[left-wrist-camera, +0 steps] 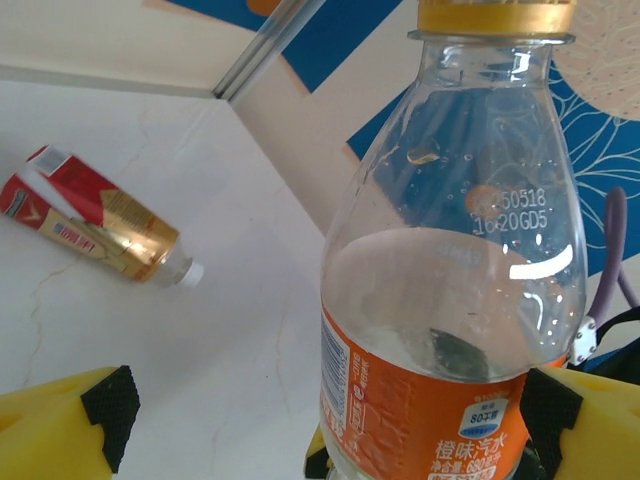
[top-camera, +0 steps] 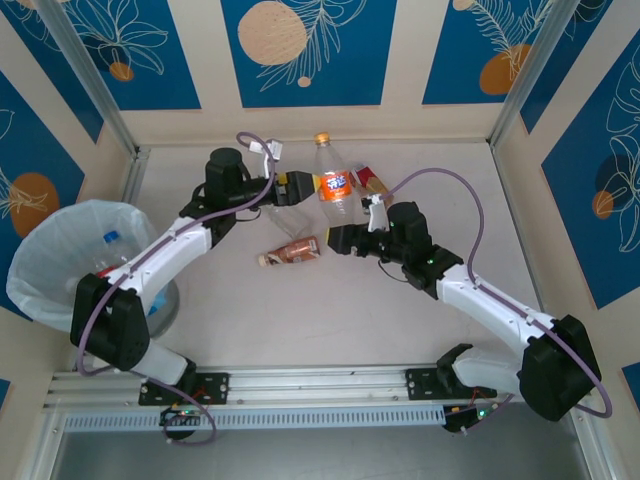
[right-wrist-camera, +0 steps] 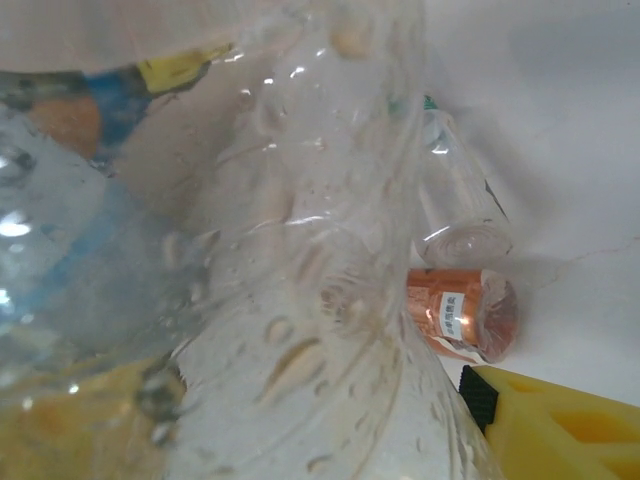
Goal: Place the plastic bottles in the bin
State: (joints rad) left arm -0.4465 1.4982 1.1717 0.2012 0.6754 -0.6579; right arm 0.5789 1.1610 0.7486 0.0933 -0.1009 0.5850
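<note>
We are partway — the bin [top-camera: 30, 272] holds at least one bottle, while a brown bottle [top-camera: 291, 251] and a red bottle [top-camera: 368, 178] lie on the table [top-camera: 400, 320]. Our right gripper [top-camera: 338, 238] grasps the upright orange bottle [top-camera: 335, 185] mid-table; our left gripper [top-camera: 312, 187] stands wide open around it.

- orange-labelled bottle [left-wrist-camera: 440, 300], clear shoulder: stamped code "50518" above "20GD5".
- Its label: Chinese "橙味汽水"; the blue badge above starts with "80".
- red-and-gold bottle [left-wrist-camera: 100, 225]: label print too small to read.
</note>
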